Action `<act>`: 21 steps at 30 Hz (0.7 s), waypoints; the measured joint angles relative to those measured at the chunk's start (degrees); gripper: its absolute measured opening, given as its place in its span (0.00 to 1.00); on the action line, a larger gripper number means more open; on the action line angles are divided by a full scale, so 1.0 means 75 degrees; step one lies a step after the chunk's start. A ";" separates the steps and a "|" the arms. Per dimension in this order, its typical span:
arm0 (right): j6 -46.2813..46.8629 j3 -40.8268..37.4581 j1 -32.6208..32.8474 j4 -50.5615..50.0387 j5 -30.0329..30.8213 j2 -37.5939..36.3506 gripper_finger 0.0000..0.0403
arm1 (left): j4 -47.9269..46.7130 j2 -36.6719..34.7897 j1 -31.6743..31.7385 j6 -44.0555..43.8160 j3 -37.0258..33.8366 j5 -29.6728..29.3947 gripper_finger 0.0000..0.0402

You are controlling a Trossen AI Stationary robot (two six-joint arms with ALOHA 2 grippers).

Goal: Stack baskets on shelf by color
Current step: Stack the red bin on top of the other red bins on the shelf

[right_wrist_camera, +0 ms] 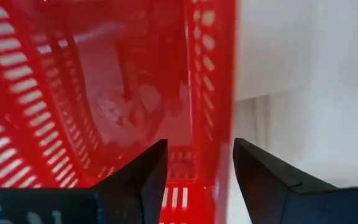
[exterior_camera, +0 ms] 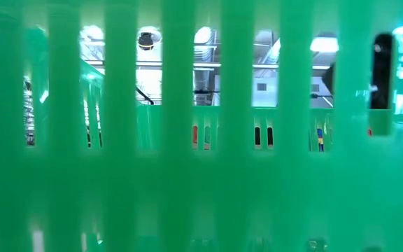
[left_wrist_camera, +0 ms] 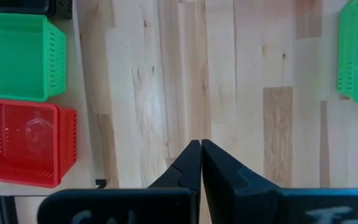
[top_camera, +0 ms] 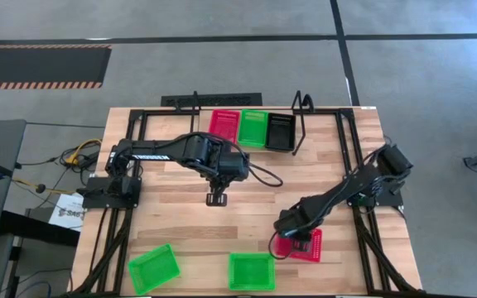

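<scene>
Right gripper (right_wrist_camera: 197, 168) is straddling the red basket's (top_camera: 306, 246) side wall at the bench's (top_camera: 180, 223) right front, fingers open, nothing clamped yet. Best seated deeper before closing (thin mesh wall). Left gripper (left_wrist_camera: 201, 163) is hovering mid-bench, fingers closed, empty. Bench edge lying well away; open room toward the shelf (top_camera: 253, 129).

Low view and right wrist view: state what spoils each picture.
Low view: a green basket stands right against the lens, blurred, hiding the table; bright room lights glare through its slots. Right wrist view: the red basket fills most of the frame, soft and close, beyond the open right gripper.
</scene>
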 joint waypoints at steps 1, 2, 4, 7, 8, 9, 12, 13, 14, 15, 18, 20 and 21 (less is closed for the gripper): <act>-0.0082 0.0001 0.0000 0.0005 -0.0132 0.0115 0.48 | 0.0001 0.0000 0.0000 0.0003 0.0000 0.0000 0.00; -0.0140 0.0001 -0.0002 -0.0006 -0.0277 0.0222 0.46 | 0.0003 0.0000 0.0000 0.0000 0.0000 0.0000 0.00; -0.0170 0.0001 0.0000 -0.0003 -0.0442 0.0392 0.39 | 0.0000 0.0000 0.0000 -0.0011 0.0000 0.0000 0.00; -0.0182 0.0004 -0.0026 0.0032 -0.0568 0.0490 0.20 | 0.0000 0.0000 0.0000 -0.0028 0.0000 0.0000 0.00; -0.0179 0.0002 -0.0057 0.0041 -0.0583 0.0509 0.12 | 0.0003 0.0000 0.0000 -0.0034 0.0000 -0.0001 0.00; -0.0190 0.0001 -0.0087 0.0045 -0.0603 0.0500 0.06 | 0.0002 0.0001 0.0000 -0.0064 0.0000 -0.0016 0.00; 0.0016 0.0038 -0.0234 0.0056 -0.0153 0.0422 0.04 | 0.0003 0.0003 0.0000 -0.0352 0.0000 -0.0475 0.00; 0.0082 0.0035 -0.0293 -0.0020 0.0106 0.0340 0.03 | 0.0000 0.0003 0.0000 -0.0488 0.0000 -0.0649 0.00; 0.0167 0.0042 -0.0355 -0.0081 0.0473 0.0218 0.02 | -0.0002 -0.0015 0.0000 -0.0609 0.0000 -0.0822 0.00; 0.0316 0.0086 -0.0476 -0.0173 0.0880 0.0111 0.01 | 0.0004 -0.0046 0.0000 -0.0728 0.0000 -0.0959 0.00; 0.0918 0.0084 -0.0836 -0.0632 0.2162 -0.0426 0.01 | -0.0006 -0.0221 0.0006 -0.1058 0.0002 -0.1241 0.00; 0.1270 0.0083 -0.1120 -0.1010 0.2972 -0.0967 0.01 | 0.0007 -0.0337 0.0003 -0.1462 0.0005 -0.1595 0.00; 0.1378 0.0077 -0.1262 -0.1219 0.3364 -0.1282 0.01 | 0.0004 -0.0365 0.0003 -0.1675 0.0003 -0.1786 0.00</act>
